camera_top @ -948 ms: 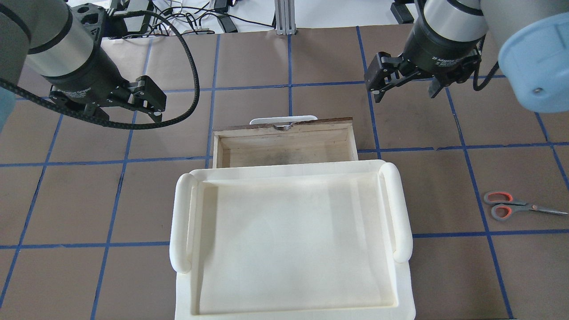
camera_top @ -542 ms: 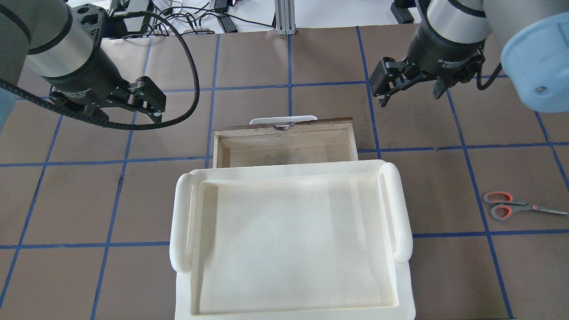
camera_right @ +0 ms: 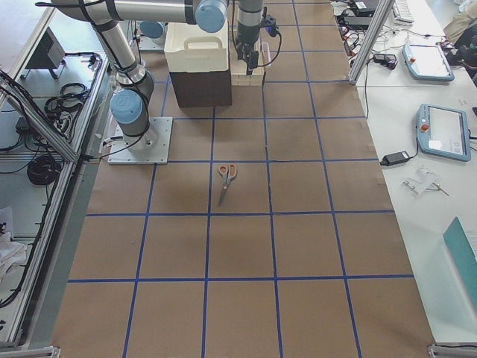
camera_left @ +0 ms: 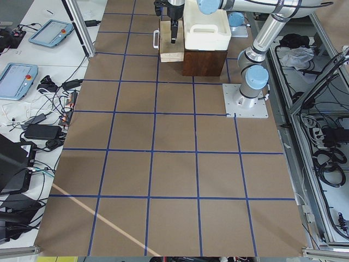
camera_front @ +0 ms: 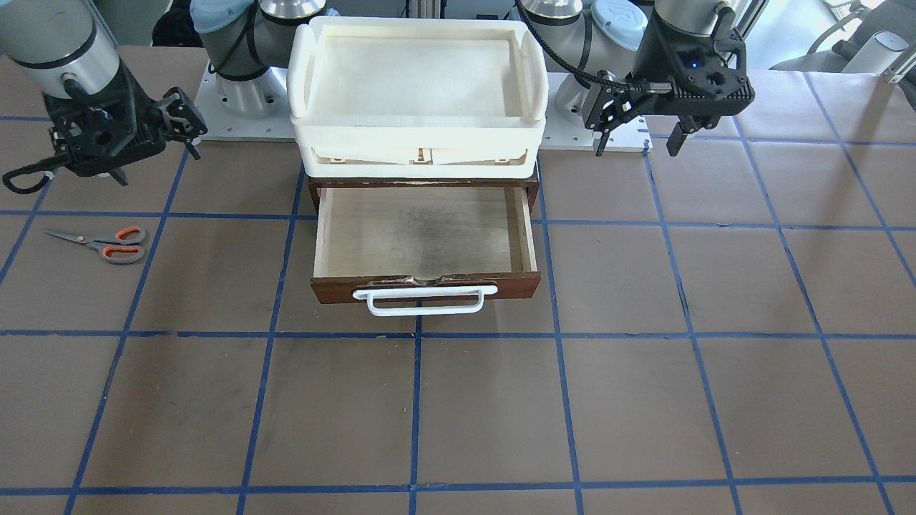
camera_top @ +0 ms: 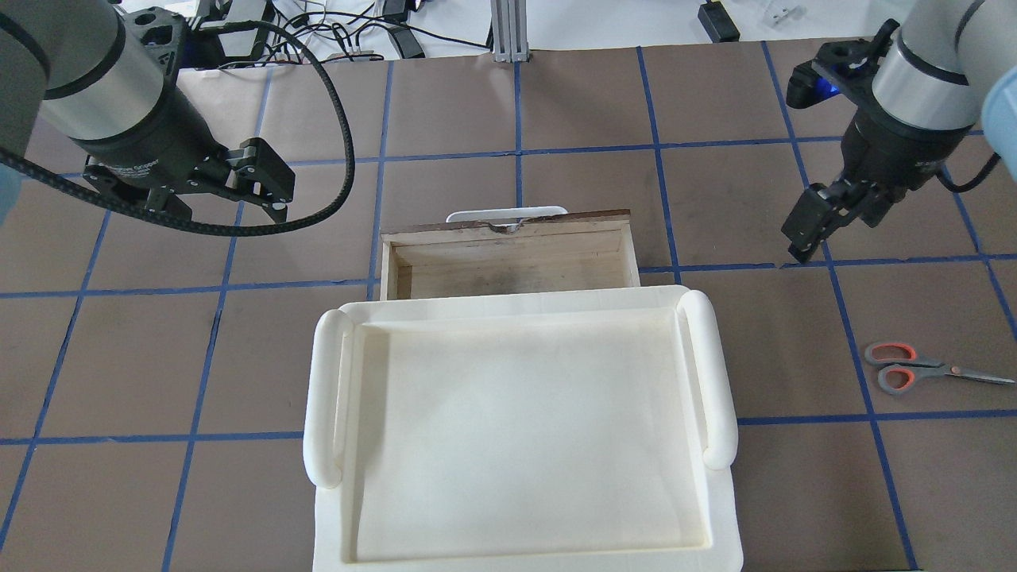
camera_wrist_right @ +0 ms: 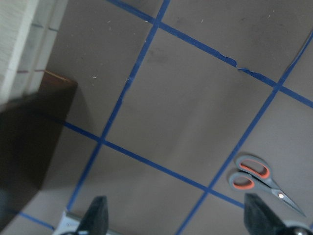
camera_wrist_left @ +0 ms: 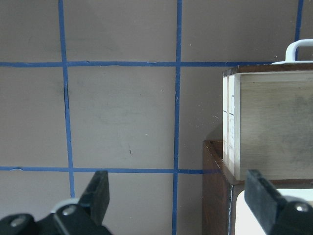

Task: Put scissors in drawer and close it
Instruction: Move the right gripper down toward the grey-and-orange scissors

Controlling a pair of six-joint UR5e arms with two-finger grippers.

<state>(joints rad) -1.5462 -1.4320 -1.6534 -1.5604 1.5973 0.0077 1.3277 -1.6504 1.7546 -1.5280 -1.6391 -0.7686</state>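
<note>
Scissors [camera_top: 929, 370] lie flat on the bare table, well apart from the drawer [camera_front: 526, 232]. They sit between the cabinet and the table's right end, closer to the robot-side edge than to the operators' edge. Loops face the drawer, and the closed blades point toward the right end.

They are likely light and stiff, with thin, smooth blades that sit very low on the surface. A pinch there could slip or scrape the table. The better hold is probably across the neck, where the grey loops meet the blades, with the 2 fingers straddling it from above.

The right gripper [camera_wrist_right: 178, 220] hangs above the table with its jaws spread wide and nothing between them. The left gripper [camera_wrist_left: 181, 205] is also wide and empty, beside the drawer's left corner.

The overhead view shows the right gripper edge-on, so its gap cannot be read there. The right wrist view shows both fingers plainly, with the scissors off toward its lower right corner.

The cream tray [camera_top: 715, 373] hides most of the drawer from overhead. The front-facing view shows the drawer pulled out toward the operators' edge, its pale floor bare and its white handle [camera_front: 422, 302] free. The side views give only the layout.
</note>
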